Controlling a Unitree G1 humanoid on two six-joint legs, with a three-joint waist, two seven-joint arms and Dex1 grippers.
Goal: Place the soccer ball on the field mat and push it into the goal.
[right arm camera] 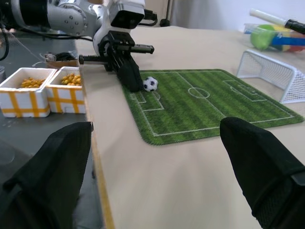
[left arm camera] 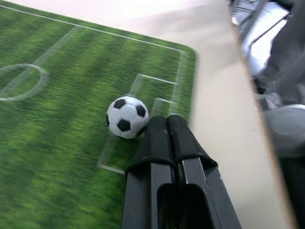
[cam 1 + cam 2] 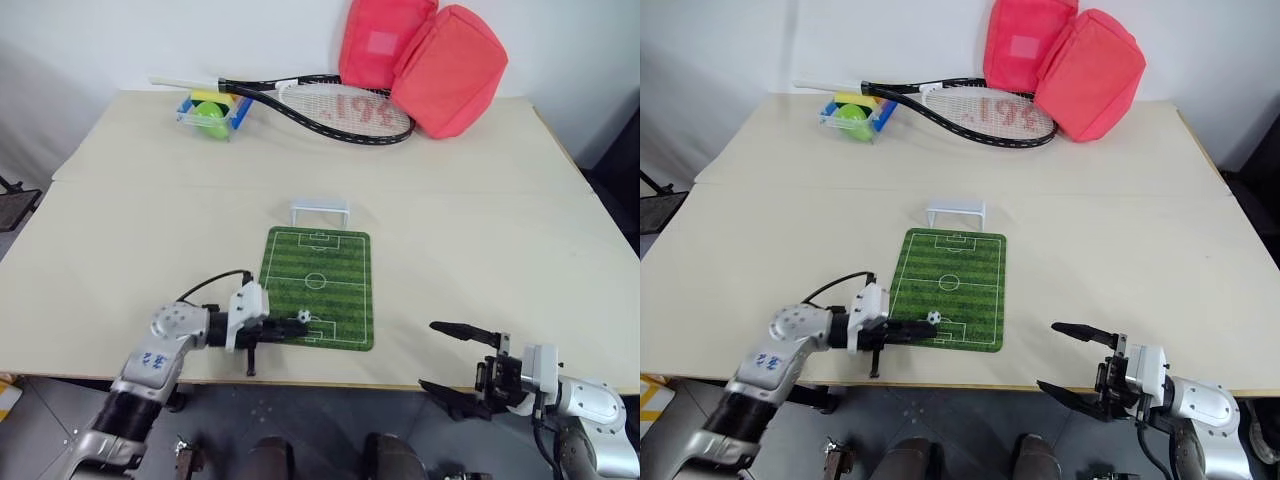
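Silver-grey arms with blue markings, a looping black cable, white wrist blocks, black two-fingered claws.

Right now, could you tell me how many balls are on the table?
2: the soccer ball on the field mat's near end, and a lime-green ball in the far-left tray. Others may be hidden.

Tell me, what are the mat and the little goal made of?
The mat looks like soft, matte printed fabric or foam: flat, with a fuzzy edge. The goal seems white plastic with a fine mesh net, though it is too small to be sure.
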